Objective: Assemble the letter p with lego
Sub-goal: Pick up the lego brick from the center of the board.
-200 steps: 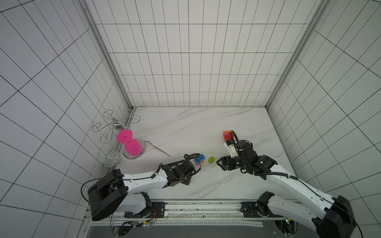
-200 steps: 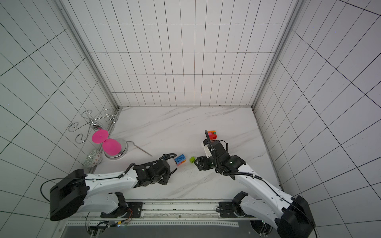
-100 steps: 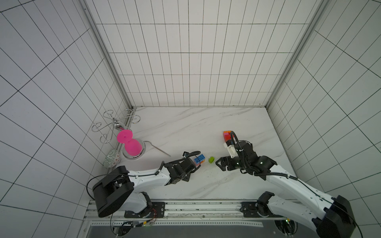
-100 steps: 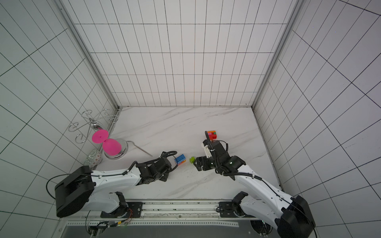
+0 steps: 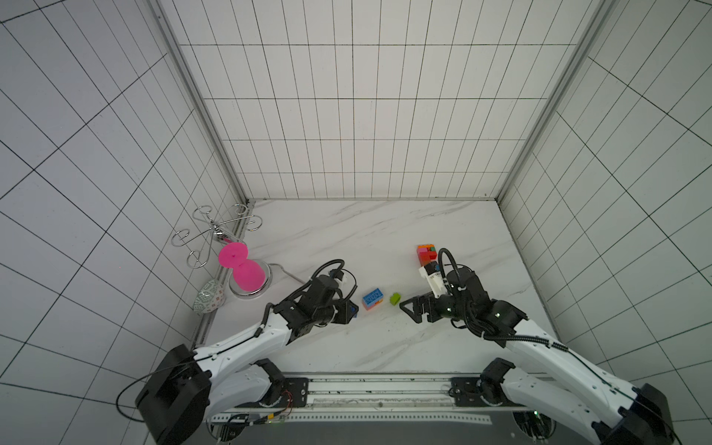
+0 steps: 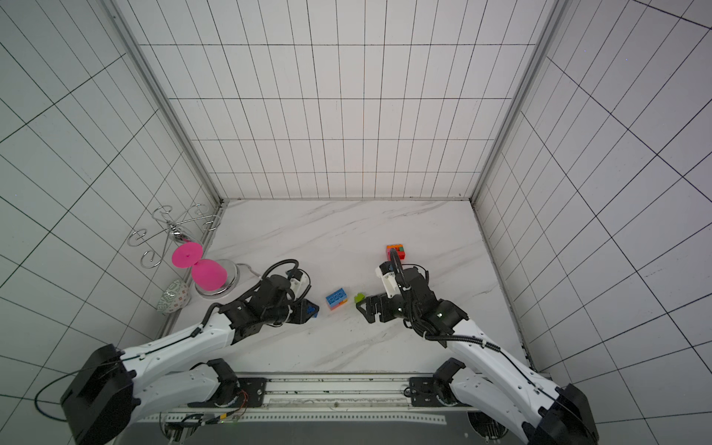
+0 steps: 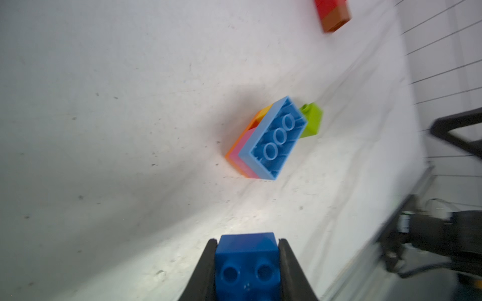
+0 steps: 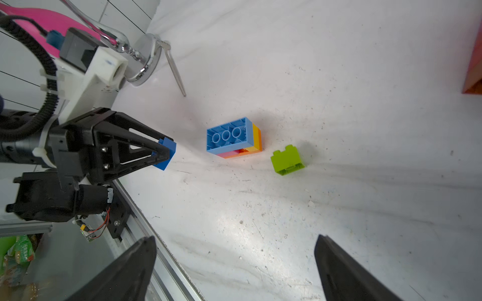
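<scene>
1. Lego bricks sit in three spots on the marble worktop (image 5: pixel 366 231), all in the lower middle of both top views.
2. Your left fingers (image 7: pixel 206 271) are clenched on a dark blue brick (image 7: pixel 246 260), one finger pressed against each side of it. In a top view this brick is left of centre, at the tip of the left arm.
3. Just right of it, and apart from it, lies a small cluster (image 5: pixel 373 298). Its light blue brick (image 8: pixel 229 135) has the hollow underside turned upward, so three round tubes show. Pink, orange and yellow pieces are joined beneath it.
4. A lime brick (image 5: pixel 394 298) lies just right of the cluster. The right wrist view shows a narrow gap between the two.
5. Your right fingers (image 8: pixel 344 273) are spread wide and hold nothing. In a top view they are just right of the lime brick and do not touch it.
6. A stack (image 5: pixel 427 252) of red, orange, pink and green bricks stands higher in the frame, right of centre, just above the right arm's wrist.
7. At the left edge of the worktop you have a pink hourglass-shaped thing (image 5: pixel 242 267) on a shiny round base (image 5: pixel 250 294). A wire rack (image 5: pixel 215 235) is above it and a patterned ball (image 5: pixel 208 302) below it.
</scene>
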Motion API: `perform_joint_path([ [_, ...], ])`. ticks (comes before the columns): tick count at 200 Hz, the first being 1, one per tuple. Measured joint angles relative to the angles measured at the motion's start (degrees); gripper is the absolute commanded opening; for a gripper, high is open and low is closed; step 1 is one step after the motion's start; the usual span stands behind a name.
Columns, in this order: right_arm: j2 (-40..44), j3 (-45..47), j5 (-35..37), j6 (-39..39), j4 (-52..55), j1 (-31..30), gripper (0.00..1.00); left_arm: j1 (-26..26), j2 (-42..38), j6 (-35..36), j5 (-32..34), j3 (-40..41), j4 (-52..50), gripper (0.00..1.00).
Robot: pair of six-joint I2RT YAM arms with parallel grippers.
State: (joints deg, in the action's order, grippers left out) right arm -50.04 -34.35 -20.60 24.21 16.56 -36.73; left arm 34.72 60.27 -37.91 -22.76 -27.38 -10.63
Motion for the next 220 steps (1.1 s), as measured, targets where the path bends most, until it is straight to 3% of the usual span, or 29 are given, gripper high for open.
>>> perform_joint_path([
  [16,0.46,0.13,-1.66,0.09,-2.91,-0.07,0.98,-5.55,-1.29,-5.01,-10.71,3.15,6.56,0.13],
  [40,-0.09,0.13,-2.84,0.39,-7.87,-1.31,0.99,-9.09,1.03,-12.33,-23.78,5.42,14.36,0.05],
  [76,-2.99,0.24,-2.82,-0.96,-15.8,-7.67,0.99,-9.84,5.77,-27.12,-34.97,9.62,32.09,0.04],
  [119,-5.68,0.24,-2.89,-6.27,-22.05,-12.72,1.0,-9.92,7.48,-42.4,-39.23,13.88,51.06,0.03],
  [151,-8.85,0.22,-4.79,-10.23,-25.59,-14.4,0.83,-9.94,8.94,-51.19,-40.41,15.32,62.27,0.03],
  [220,-13.97,0.24,-4.35,-13.05,-34.23,-19.32,0.78,-9.99,12.57,-60.81,-40.26,17.68,76.48,0.03],
])
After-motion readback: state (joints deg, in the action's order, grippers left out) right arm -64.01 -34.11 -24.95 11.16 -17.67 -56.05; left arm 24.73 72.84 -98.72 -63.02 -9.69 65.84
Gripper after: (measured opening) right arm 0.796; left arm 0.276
